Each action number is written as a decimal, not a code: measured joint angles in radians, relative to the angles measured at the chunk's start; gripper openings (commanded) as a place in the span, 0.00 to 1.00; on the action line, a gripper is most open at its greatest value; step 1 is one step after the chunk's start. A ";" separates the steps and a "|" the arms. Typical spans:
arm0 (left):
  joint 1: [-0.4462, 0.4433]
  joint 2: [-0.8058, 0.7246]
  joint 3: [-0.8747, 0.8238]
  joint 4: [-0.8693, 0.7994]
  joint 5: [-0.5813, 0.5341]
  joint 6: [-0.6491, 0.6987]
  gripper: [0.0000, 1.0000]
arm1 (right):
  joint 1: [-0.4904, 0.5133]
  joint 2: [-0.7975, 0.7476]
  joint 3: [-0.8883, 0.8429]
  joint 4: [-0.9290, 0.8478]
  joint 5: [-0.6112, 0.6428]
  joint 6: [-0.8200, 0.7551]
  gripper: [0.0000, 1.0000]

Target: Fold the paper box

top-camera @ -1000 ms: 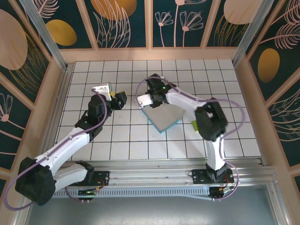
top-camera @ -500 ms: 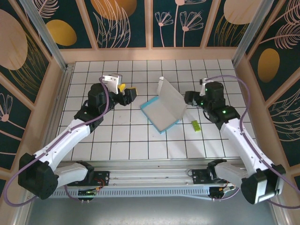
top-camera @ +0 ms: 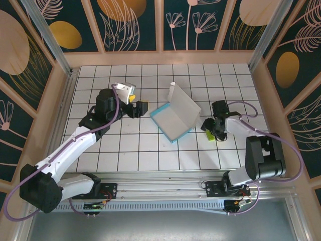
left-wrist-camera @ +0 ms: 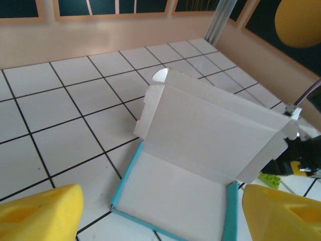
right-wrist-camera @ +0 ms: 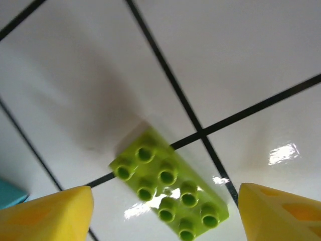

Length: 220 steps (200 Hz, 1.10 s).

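Quitting the box (top-camera: 173, 123), lid up and unheld, the right gripper (top-camera: 211, 131) has dropped wide open, empty, over the brick (right-wrist-camera: 168, 193); left gripper (top-camera: 139, 104) also open and empty, but up near the box; folding seems stalled.

No text, label or number (brands included) can be read.

Left arm (top-camera: 75, 145), right arm (top-camera: 261, 150): white link shells, black joint housings, black bases bolted on the aluminium rail (top-camera: 165, 176). A lilac cable (top-camera: 119, 103) loops outside each arm, from the rail up to the wrist. Farthest from the rail, left gripper (top-camera: 139, 106) and right gripper (top-camera: 211, 131) have blunt yellow fingers (left-wrist-camera: 42, 211). White camera block (top-camera: 124, 89) on left wrist.
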<state>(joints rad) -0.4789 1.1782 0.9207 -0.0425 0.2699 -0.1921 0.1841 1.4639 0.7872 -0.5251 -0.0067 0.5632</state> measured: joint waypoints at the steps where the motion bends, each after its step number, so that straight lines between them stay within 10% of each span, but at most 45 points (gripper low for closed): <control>1: 0.000 0.000 0.000 -0.001 -0.001 0.002 0.83 | 0.000 0.001 0.000 0.000 0.002 0.003 0.89; 73: 0.000 -0.040 -0.001 -0.037 -0.020 0.031 0.84 | 0.051 0.074 0.008 0.011 0.055 -0.030 0.89; 144: 0.000 -0.040 -0.001 -0.037 -0.037 0.022 0.85 | 0.106 0.085 0.009 -0.003 0.111 -0.032 0.49; 220: 0.000 -0.040 -0.001 -0.037 -0.058 0.001 0.86 | 0.091 -0.032 -0.024 0.003 0.084 -0.007 0.29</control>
<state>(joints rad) -0.4789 1.1385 0.9199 -0.0799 0.2123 -0.1909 0.2749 1.4322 0.7628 -0.5220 0.0769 0.5560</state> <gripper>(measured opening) 0.859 0.317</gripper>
